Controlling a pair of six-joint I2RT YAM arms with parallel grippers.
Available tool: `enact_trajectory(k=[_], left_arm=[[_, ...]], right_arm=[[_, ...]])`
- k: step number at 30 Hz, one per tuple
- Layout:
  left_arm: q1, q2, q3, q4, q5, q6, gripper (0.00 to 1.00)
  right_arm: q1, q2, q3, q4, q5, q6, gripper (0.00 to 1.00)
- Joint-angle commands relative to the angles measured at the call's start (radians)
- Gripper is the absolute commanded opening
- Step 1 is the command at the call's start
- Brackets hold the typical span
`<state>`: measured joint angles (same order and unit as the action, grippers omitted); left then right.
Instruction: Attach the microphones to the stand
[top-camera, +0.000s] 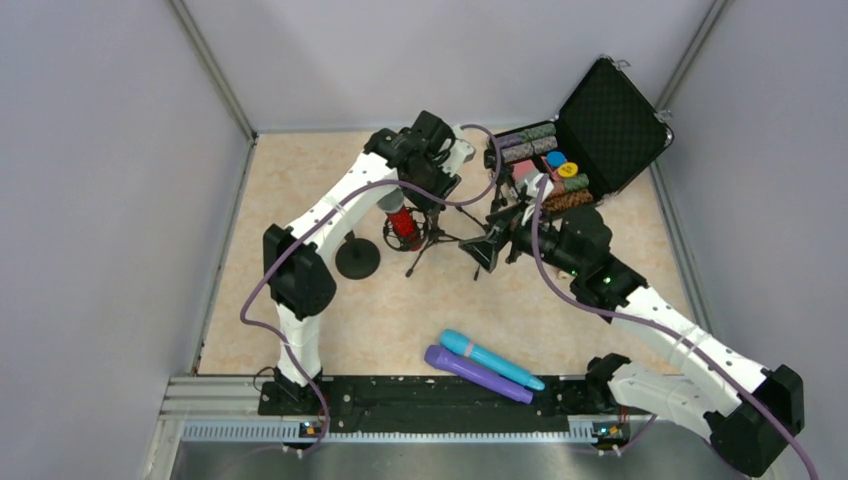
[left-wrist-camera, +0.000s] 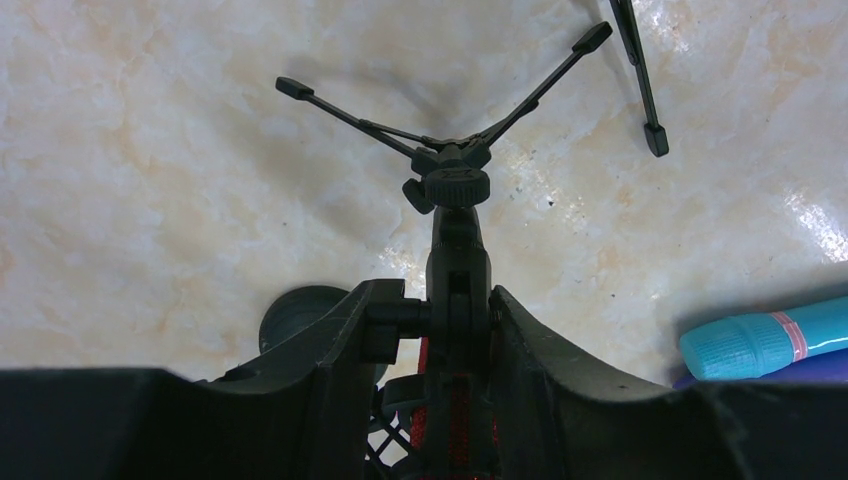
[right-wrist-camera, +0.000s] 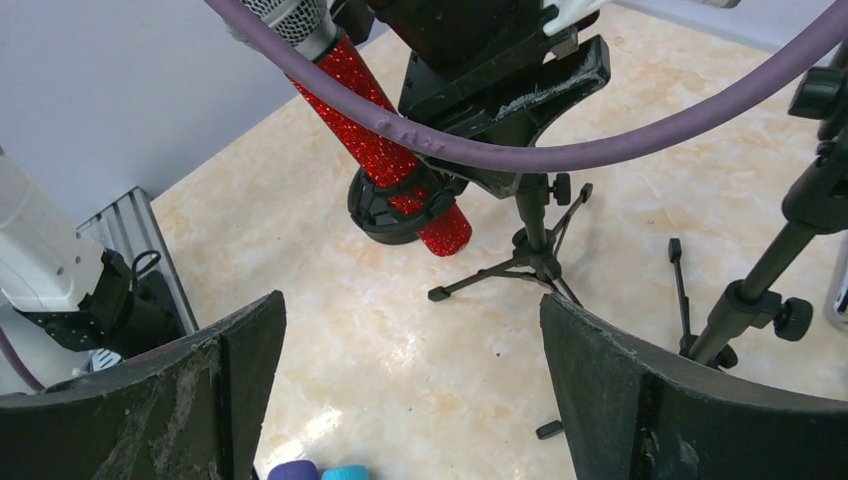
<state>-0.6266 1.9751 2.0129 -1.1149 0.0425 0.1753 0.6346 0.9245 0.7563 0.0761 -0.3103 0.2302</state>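
The glittery red microphone (top-camera: 403, 225) with a silver head sits tilted in the black clip (right-wrist-camera: 398, 205) of a small tripod stand (top-camera: 440, 238). It also shows in the right wrist view (right-wrist-camera: 375, 140). My left gripper (left-wrist-camera: 452, 305) is shut on the stand's holder joint (left-wrist-camera: 457, 270), just above the tripod legs (left-wrist-camera: 440, 150). My right gripper (right-wrist-camera: 410, 400) is open and empty, high over the table to the right of the stand (top-camera: 490, 248). The light blue microphone (top-camera: 492, 360) and the purple microphone (top-camera: 476, 373) lie side by side near the front edge.
A round black base (top-camera: 357, 258) stands left of the tripod. A second, taller stand (right-wrist-camera: 790, 225) is to the right. An open black case (top-camera: 585, 135) with coloured pieces sits at the back right. Purple cables hang from both arms.
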Motion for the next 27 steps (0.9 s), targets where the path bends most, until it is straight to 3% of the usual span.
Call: enact_trajectory(k=[1,14,27], left_arm=[[-0.004,-0.029,0.063,-0.021,-0.012,0.01,0.0],[-0.005,-0.066,0.099,-0.07,0.02,0.008,0.0],[-0.011,-0.085,0.134,-0.125,0.04,-0.009,0.0]], right_arm=[[-0.013,0.038,-0.012,0.105,-0.06,-0.01,0.93],[0.007,0.173,-0.058,0.264,-0.104,-0.043,0.84],[0.121,0.318,-0.125,0.446,0.118,-0.126,0.81]])
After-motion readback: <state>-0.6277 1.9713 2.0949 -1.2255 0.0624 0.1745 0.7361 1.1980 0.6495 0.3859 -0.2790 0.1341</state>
